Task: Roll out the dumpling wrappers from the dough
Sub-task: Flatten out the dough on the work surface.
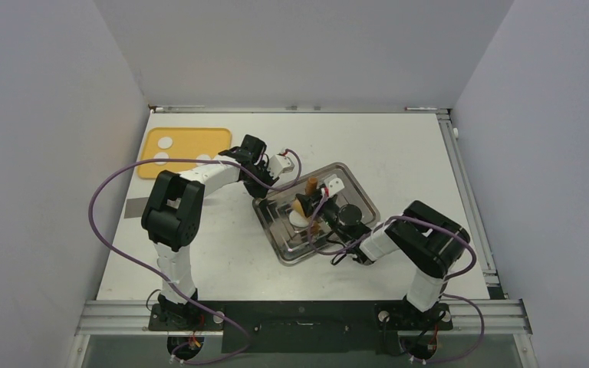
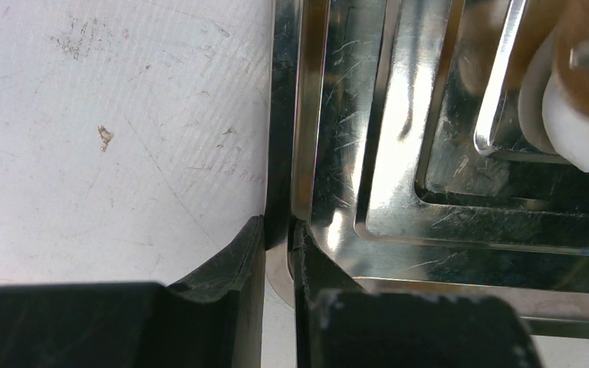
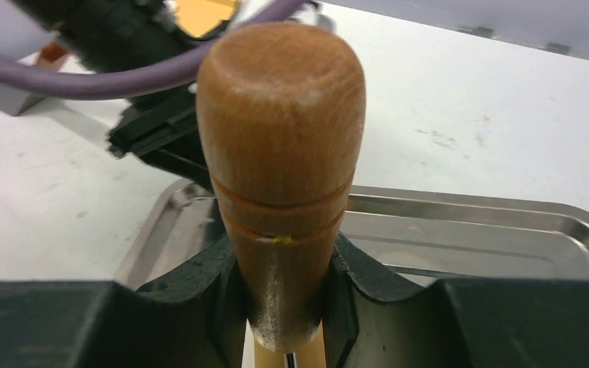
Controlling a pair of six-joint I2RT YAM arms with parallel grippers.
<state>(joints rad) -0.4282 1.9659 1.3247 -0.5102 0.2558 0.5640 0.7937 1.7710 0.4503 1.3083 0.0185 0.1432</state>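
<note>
My left gripper (image 1: pixel 290 182) (image 2: pixel 278 230) is shut on the left rim of the steel tray (image 1: pixel 278 232) (image 2: pixel 429 230). My right gripper (image 1: pixel 320 212) (image 3: pixel 284 261) is shut on the wooden handle of the rolling pin (image 1: pixel 305 205) (image 3: pixel 280 138), held over the tray (image 3: pixel 506 230). A flat white dough sheet (image 1: pixel 299 219) lies in the tray under the pin. In the left wrist view a white rounded piece (image 2: pixel 579 134) shows under the wood, either dough or roller. A few round white spots show on the yellow mat (image 1: pixel 199 142) at the back left.
A grey strip (image 1: pixel 134 207) lies on the table left of my left arm. A small white part of my right gripper shows at the tray's far side. Purple cables loop round both arms. White walls close in the table on three sides.
</note>
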